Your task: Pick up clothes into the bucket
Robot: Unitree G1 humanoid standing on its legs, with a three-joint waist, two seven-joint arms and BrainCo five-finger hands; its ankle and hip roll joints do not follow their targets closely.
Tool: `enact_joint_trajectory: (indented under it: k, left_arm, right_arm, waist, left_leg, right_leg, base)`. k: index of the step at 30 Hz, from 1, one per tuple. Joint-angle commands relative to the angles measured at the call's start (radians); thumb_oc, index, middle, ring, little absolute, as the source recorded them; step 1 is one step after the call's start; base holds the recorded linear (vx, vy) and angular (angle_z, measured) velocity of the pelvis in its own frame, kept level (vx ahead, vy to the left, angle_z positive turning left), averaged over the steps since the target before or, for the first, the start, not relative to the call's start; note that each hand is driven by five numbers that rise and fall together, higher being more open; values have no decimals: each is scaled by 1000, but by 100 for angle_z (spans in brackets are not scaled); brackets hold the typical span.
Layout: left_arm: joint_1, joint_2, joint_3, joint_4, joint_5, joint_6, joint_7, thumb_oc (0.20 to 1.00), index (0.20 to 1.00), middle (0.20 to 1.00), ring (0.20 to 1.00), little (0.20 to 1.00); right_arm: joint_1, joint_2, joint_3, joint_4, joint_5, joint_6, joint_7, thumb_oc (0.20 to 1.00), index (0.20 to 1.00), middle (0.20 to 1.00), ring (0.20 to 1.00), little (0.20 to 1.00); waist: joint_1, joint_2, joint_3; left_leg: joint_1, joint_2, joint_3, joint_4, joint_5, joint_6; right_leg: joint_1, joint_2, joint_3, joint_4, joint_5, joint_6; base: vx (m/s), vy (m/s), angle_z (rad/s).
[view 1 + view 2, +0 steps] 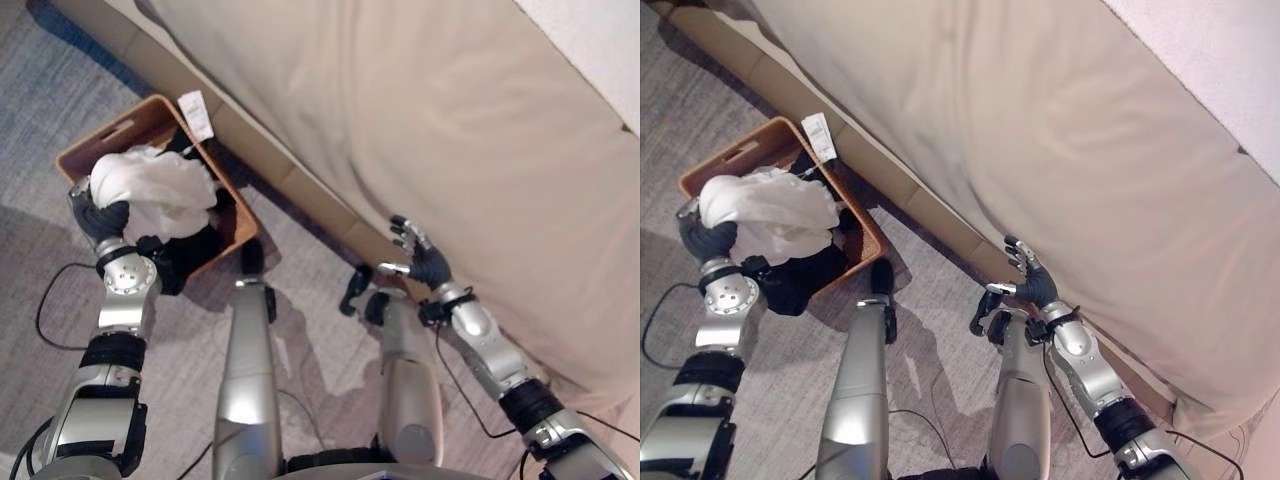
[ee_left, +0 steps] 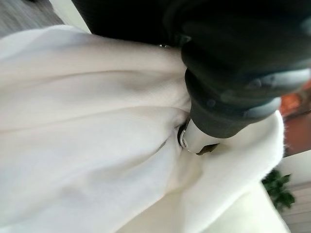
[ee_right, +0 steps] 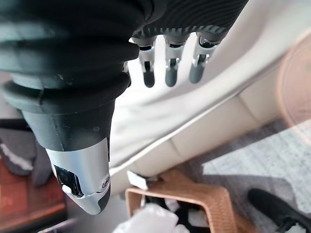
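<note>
Left hand at the near rim of the brown bucket, fingers sunk into the white garment and curled round a fold of it, thumb pressed against the cloth in the left wrist view; garment bunched high above the bucket's opening, its bulk over the near half and spilling toward the middle; beneath and beside it, dark clothes lying inside the bucket, reaching up to the rim on the robot's side; a white tag standing up at the bucket's far corner, just beside the sofa base.

Bucket set on the grey carpet, one long side close against the base of the beige sofa; a slot handle cut in its far-left wall.

Right hand raised near the sofa's front edge, well apart from the bucket, holding nothing; fingers straight and slightly spread, thumb out to the side, dark tips toward the sofa's cover; same spread row of fingers in the right wrist view, hanging over the beige cover with the bucket and a corner of white cloth far below.

Sofa cover smooth and loose, draped down to the base boards; pale wall beyond the sofa's back edge; a dark shoe on the carpet beside the bucket in the right wrist view.
</note>
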Motion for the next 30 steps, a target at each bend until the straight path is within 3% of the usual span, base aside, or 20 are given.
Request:
enact_joint_trajectory:
  k: [1, 9, 15, 21, 30]
  left_arm:
    - [-44, 38, -21, 76, -20, 20, -12, 200, 200, 200, 200, 200]
    - [-145, 77, 24, 177, -250, 29, -87, 200, 200, 200, 200, 200]
    - [-134, 111, 35, 24, -253, 12, -55, 200, 200, 200, 200, 200]
    - [-137, 120, 51, 41, -250, 24, -45, 200, 200, 200, 200, 200]
    - [-115, 60, 118, 97, -278, 41, -3, 200, 200, 200, 200, 200]
  right_arm:
    - [51, -25, -41, -72, 26, -64, -21, 1000, 1000, 1000, 1000, 1000]
    - [68, -64, -50, -96, 40, -50, -8, 1000, 1000, 1000, 1000, 1000]
    - [78, -64, -68, -97, 35, -41, -8, 1000, 1000, 1000, 1000, 1000]
    - [84, -64, -72, -102, 35, -31, 1, 1000, 1000, 1000, 1000, 1000]
    - [109, -67, -78, -115, 39, -26, 10, 1000, 1000, 1000, 1000, 1000]
  waist:
    - [-5, -7, -29]
    - [-24, -5, -61]
    - [-21, 0, -83]
    - [-21, -8, -95]
    - [-28, -26, -111]
  left_leg:
    - [4, 10, 1, 12, -31, 19]
    - [-30, 9, -4, 9, -36, 24]
    - [-44, 3, -2, -7, -36, 25]
    - [-42, 2, -3, -14, -40, 29]
    - [-47, 6, 2, -16, -44, 30]
  right_leg:
    - [19, -38, 85, -74, 130, 101]
    - [-19, -38, 93, -80, 134, 108]
    - [-28, -34, 91, -97, 137, 113]
    - [-31, -32, 94, -113, 146, 116]
    - [-35, -24, 100, -122, 148, 119]
  base:
    - [27, 30, -10]
    - [38, 9, -2]
    - [21, 7, 6]
    - [7, 4, 0]
    - [9, 3, -3]
